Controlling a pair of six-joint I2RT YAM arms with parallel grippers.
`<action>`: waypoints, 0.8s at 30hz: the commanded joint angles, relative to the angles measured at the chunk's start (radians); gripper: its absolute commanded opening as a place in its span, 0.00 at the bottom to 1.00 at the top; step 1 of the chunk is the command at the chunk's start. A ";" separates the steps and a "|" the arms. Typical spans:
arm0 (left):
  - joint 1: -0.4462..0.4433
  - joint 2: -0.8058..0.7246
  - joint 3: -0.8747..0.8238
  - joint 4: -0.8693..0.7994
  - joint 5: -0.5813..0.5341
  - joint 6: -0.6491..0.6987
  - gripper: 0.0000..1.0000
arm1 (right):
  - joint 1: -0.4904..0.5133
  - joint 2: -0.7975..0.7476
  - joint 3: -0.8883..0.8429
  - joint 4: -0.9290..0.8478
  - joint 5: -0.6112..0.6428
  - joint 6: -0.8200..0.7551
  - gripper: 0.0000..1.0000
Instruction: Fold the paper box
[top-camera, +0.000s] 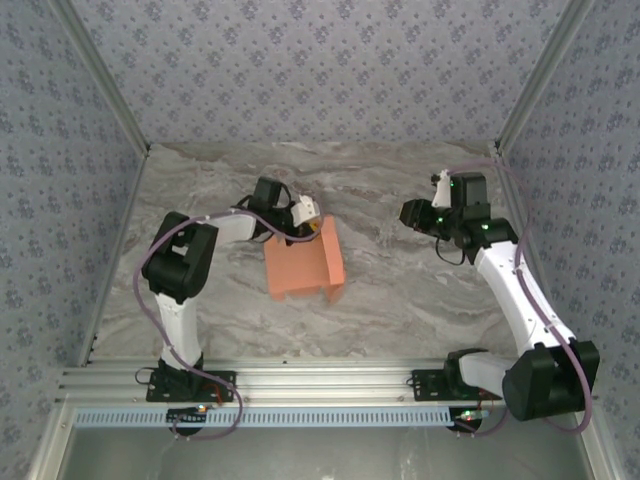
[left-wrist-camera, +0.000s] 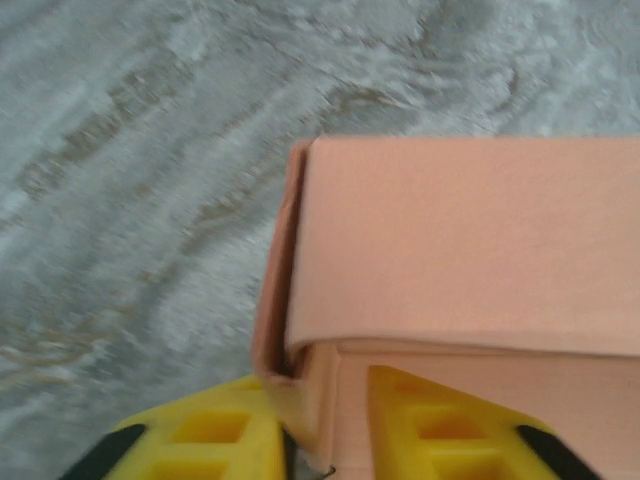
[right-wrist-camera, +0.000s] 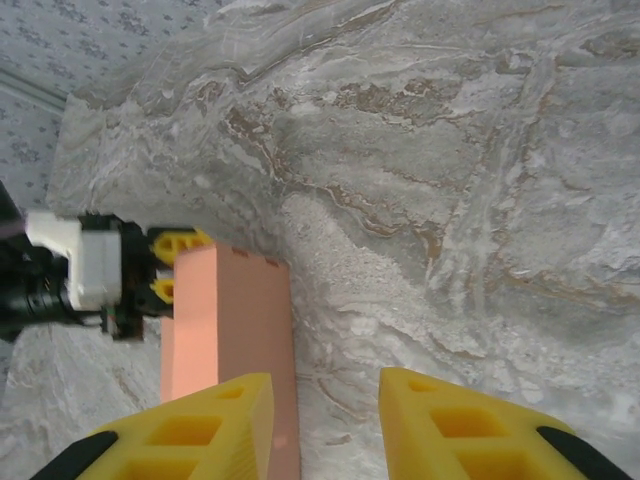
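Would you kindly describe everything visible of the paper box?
The paper box is salmon-orange thin card, matte, partly folded: a flat panel lies on the marble table, its right side stands up, and a flap curls over at the far edge. The left gripper straddles a far-corner wall with its yellow fingers; clamping is unclear.

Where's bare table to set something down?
Bare marble table right of the orange-salmon card paper box, up to the open right gripper; also the strip between box and near rail. Crowded at the box's far edge, where the left gripper straddles its wall.
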 joint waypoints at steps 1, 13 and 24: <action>-0.034 -0.077 -0.083 0.100 -0.067 -0.051 0.12 | 0.055 -0.001 -0.047 0.086 0.012 0.112 0.37; -0.093 -0.133 -0.199 0.290 -0.316 -0.279 0.01 | 0.134 0.152 0.008 0.062 -0.025 0.129 0.41; -0.150 -0.275 -0.404 0.387 -0.814 -0.885 0.03 | 0.158 0.250 0.039 0.098 -0.092 -0.008 0.44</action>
